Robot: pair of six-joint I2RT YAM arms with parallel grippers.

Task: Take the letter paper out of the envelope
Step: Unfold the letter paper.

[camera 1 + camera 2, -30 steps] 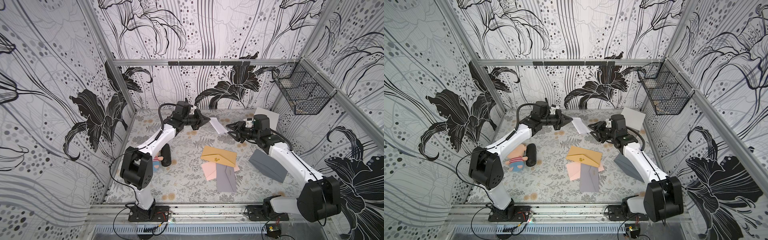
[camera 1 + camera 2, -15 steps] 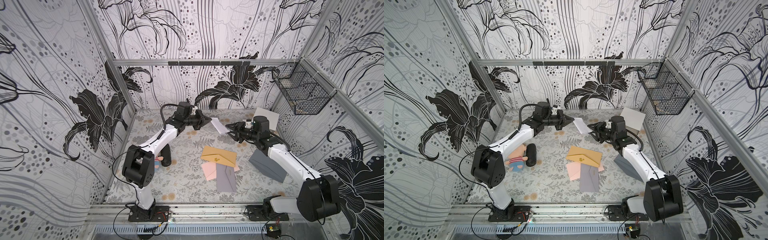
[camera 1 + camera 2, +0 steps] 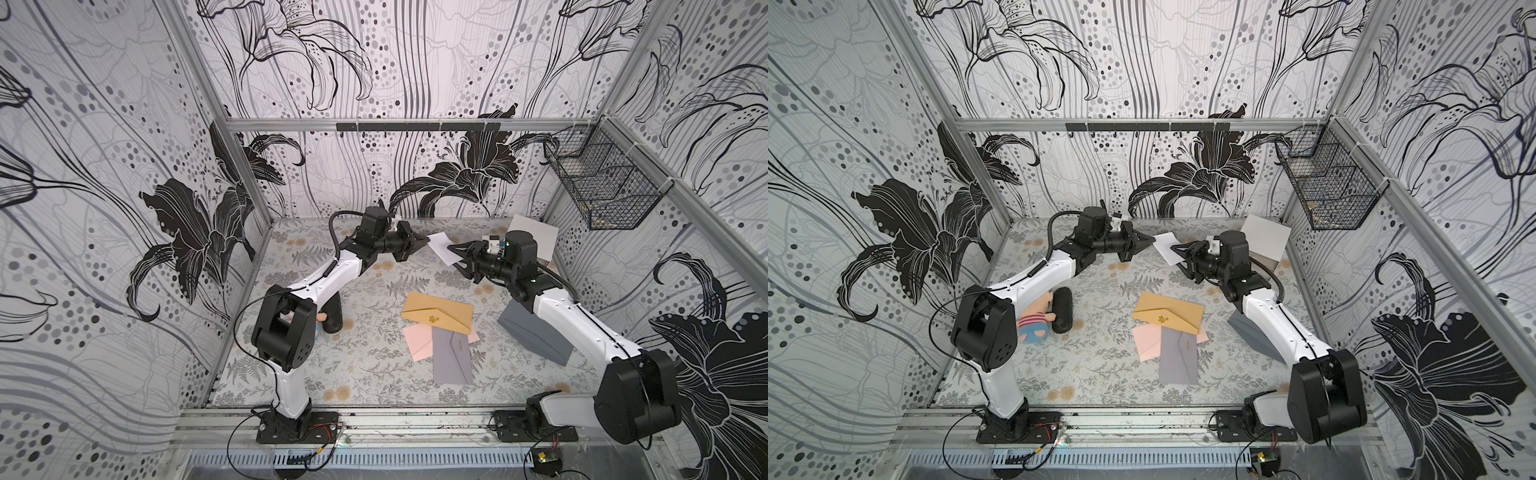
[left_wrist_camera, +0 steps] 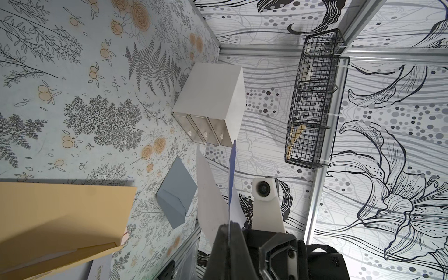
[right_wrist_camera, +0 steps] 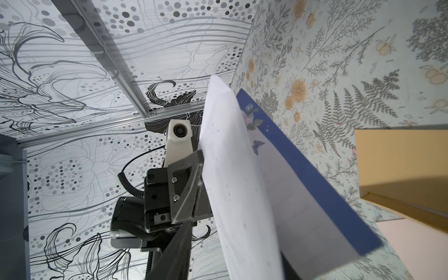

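My left gripper [image 3: 426, 240] [image 3: 1152, 240] [image 4: 229, 225] holds the letter paper [image 3: 442, 247] [image 3: 1165, 247] [image 4: 211, 194] [image 5: 232, 169] in the air over the back of the table and is shut on its edge. The letter paper [image 5: 303, 181], white with a blue floral border, is folded over on itself. Its blue edge [image 4: 232, 169] runs into the same pinch. My right gripper [image 3: 457, 257] [image 3: 1179, 258] [image 5: 232, 261] is open at the opposite end. One finger [image 5: 179, 247] stands clear on one side of the paper; the second is mostly hidden behind it.
On the table lie a yellow envelope [image 3: 438, 318], a pink one [image 3: 419, 340] and a grey one [image 3: 453, 353]. A dark grey envelope [image 3: 528, 332] sits under my right arm. A white drawer box [image 3: 536, 232], a wire basket [image 3: 602, 187] and a plush toy [image 3: 1038, 320] are also here.
My right gripper has moved left until its fingers straddle the paper's end, and its jaws have narrowed a little. My left gripper has shifted slightly right, still holding.
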